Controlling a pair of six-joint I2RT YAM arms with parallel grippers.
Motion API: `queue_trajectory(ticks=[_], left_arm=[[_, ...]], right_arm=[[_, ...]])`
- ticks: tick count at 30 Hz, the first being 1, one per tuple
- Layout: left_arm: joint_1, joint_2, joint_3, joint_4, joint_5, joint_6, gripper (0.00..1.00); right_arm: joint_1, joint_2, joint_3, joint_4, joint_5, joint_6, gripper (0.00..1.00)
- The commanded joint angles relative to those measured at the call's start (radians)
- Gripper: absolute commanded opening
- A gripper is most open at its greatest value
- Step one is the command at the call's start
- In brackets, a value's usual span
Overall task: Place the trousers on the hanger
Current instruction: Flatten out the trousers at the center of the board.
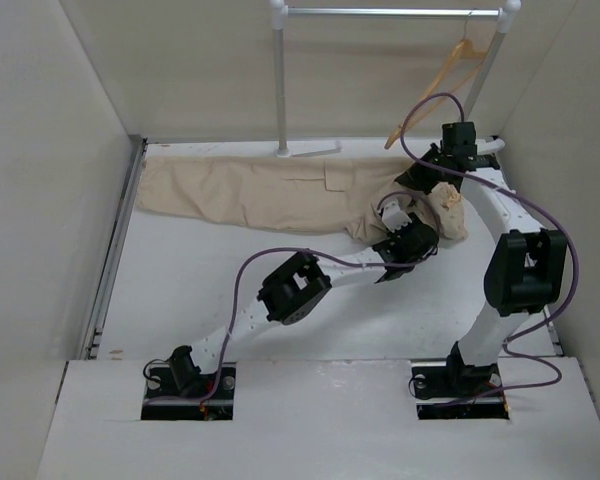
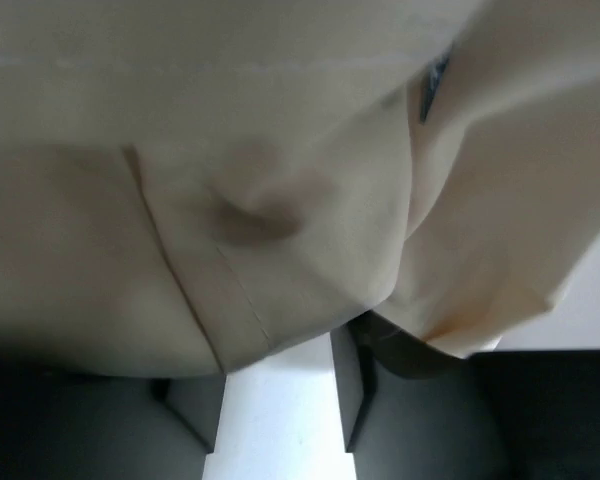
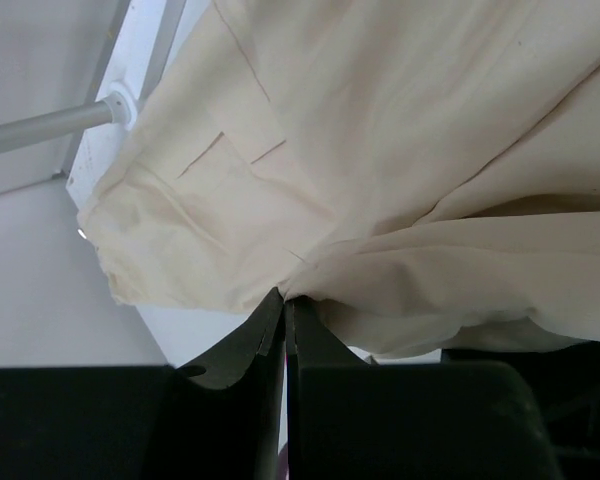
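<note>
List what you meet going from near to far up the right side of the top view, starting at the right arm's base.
right arm's base → right arm's elbow → bunched end of the trousers → hanger → rail's top bar

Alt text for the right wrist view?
The right gripper is shut on a fold of the beige cotton cargo trousers, which fill most of the frame. A grey metal rail post shows at upper left.
</note>
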Motion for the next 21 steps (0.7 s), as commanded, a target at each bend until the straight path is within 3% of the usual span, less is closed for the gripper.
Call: queue_trajectory(ticks=[1, 4, 6, 14, 19, 21], left_arm=[[0.026, 0.013, 0.072, 0.008, -0.018, -0.012, 0.29], [0.053, 0.003, 0.053, -0.002, 0.01, -0.015, 0.06], [0.063, -0.04, -0.001, 0.012, 0.033, -0.012, 0.02], [0.053, -0.477, -0.551, 0.066, 0.086, 0.002, 0.0], [0.035, -0.707, -0.728, -0.018, 0.131, 0.031, 0.0], [0.027, -0.781, -0.77, -0.058, 0.123, 0.039, 0.0]], right_arm=[[-0.003, -0.062, 0.001, 0.064, -0.031, 0.016, 0.08], [-0.003, -0.068, -0.004, 0.065, -0.029, 0.017, 0.08], [-0.003, -0.071, -0.007, 0.073, -0.029, 0.017, 0.08], [-0.038, -0.059, 0.048, 0.067, -0.031, 0.005, 0.07], [-0.052, -0.057, 0.048, 0.062, -0.035, -0.029, 0.04], [-0.047, -0.079, 0.019, 0.054, -0.017, -0.056, 0.11]])
